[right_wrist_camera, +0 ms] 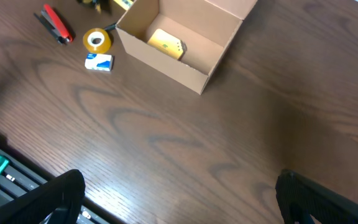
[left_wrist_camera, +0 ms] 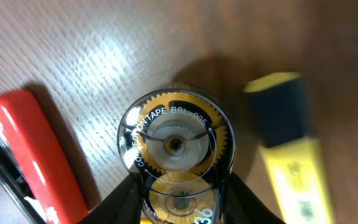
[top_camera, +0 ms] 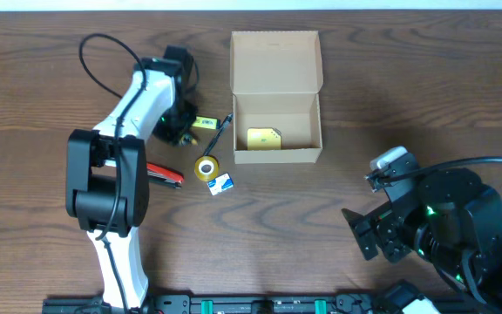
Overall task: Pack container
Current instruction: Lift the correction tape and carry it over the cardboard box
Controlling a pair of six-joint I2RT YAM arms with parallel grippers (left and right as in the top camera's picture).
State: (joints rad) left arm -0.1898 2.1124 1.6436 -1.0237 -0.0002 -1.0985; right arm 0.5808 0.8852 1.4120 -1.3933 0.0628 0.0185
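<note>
At the left tool [left_wrist_camera: 179, 205], gripped correction tape [left_wrist_camera: 176, 146] shows; overhead hides it.

One each of box [top_camera: 275, 61], correction tape [left_wrist_camera: 176, 146], tape roll [top_camera: 206, 167], highlighter [left_wrist_camera: 291, 155], red tool [left_wrist_camera: 36, 155], blue-white block [top_camera: 220, 183], pen [top_camera: 224, 127] and boxed yellow item [top_camera: 264, 138].

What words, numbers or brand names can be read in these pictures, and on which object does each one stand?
"TAPE BBL", then what looks like "996": on the correction tape dispenser, left wrist view; the letters before it are unclear.
Blurred, unreadable: the printing on the yellow highlighter.
Too small to read: the print on the blue and white packet.
None: the cardboard box shows no text.
</note>
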